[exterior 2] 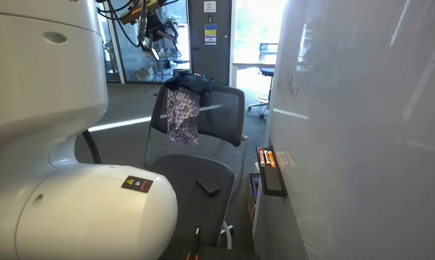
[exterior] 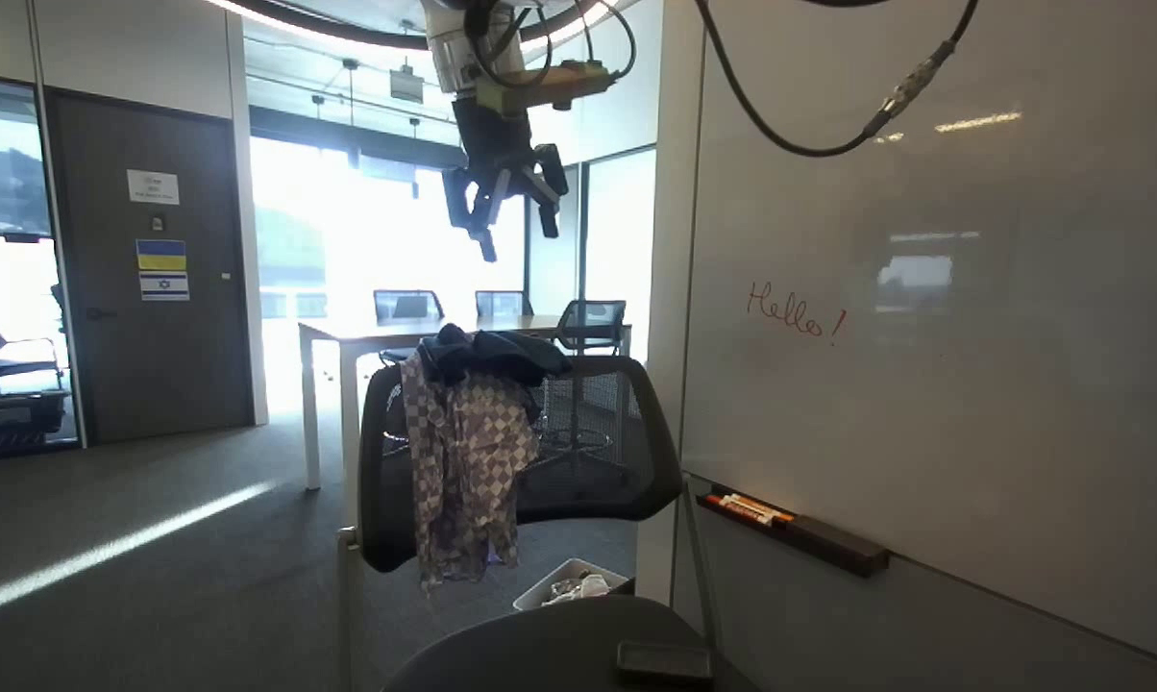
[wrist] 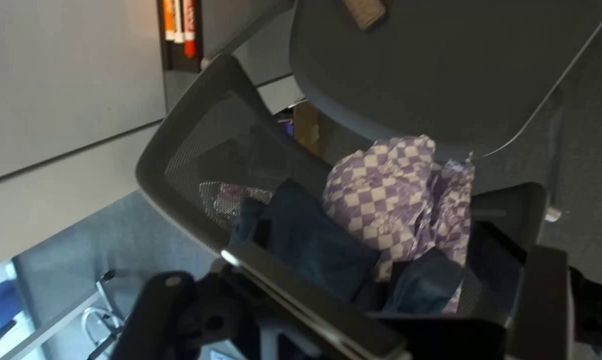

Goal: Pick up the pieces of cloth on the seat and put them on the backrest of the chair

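A purple-and-white checkered cloth [exterior: 478, 452] hangs over the front of the chair's mesh backrest [exterior: 603, 481]; it also shows in the other views [exterior 2: 183, 112] [wrist: 381, 190]. A dark navy cloth [exterior: 497, 356] lies bunched on the backrest's top edge, partly over the checkered one; it also shows in the other views [exterior 2: 190, 83] [wrist: 311, 235]. No cloth shows on the visible part of the seat [exterior 2: 181, 169]. My gripper [exterior: 519, 235] is open and empty, apart from and above the backrest. In the wrist view its fingers [wrist: 388, 255] stand wide apart, with both cloths beyond them.
A dark block [exterior 2: 207, 185] lies on the seat. A whiteboard [exterior: 924, 384] with a marker tray [exterior: 838, 545] stands beside the chair. A table [exterior: 425, 329] with chairs is behind. A white bin [exterior: 530, 601] stands on the floor behind the chair.
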Robot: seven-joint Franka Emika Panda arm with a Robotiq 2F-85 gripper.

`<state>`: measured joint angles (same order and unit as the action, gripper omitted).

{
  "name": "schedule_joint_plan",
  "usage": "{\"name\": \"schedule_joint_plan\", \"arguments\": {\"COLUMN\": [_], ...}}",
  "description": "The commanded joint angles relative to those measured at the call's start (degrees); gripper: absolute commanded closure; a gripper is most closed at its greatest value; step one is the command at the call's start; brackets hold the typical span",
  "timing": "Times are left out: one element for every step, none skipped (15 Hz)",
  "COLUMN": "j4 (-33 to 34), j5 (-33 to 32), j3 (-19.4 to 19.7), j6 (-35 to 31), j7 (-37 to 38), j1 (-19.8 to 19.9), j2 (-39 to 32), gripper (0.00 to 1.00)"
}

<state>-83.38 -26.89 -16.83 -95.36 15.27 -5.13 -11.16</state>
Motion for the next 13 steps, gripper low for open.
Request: {"name": "schedule_joint_plan", "arguments": {"j4": [-13.86,-16.76,-19.76,-11.23,-13.90,-15.84,-16.93,-17.59,-17.88,-17.97,-18.00,-18.03,-18.04], "j5": [10.97,11.42,12.39,10.03,10.75,10.95,11.06,11.15,11.22,11.28,11.30,11.31,11.31], "j3": [3.47,4.09,4.75,4.64,4.98,5.17,5.27,5.30,5.29,5.28,5.27,5.27,5.27], "j6": [-5.20,-7.06,-9.15,-3.87,-5.35,-6.29,-6.76,-7.08,-7.20,-7.23,-7.26,-7.28,-7.29], "j7": [-0.08,2.11,3.25,1.01,1.62,1.97,2.22,2.36,2.48,2.55,2.58,2.60,2.62], "j1": [-0.10,-0.30,-0.43,-1.53,-1.36,-1.22,-1.15,-1.11,-1.12,-1.15,-1.16,-1.16,-1.17], "j2": [10.22,11.86,13.53,7.68,9.18,10.30,11.00,11.43,11.62,11.69,11.69,11.69,11.69], "gripper": [0.00,0.00,0.00,0.00,0.00,0.00,0.00,0.00,0.00,0.00,0.00,0.00,0.00]}}
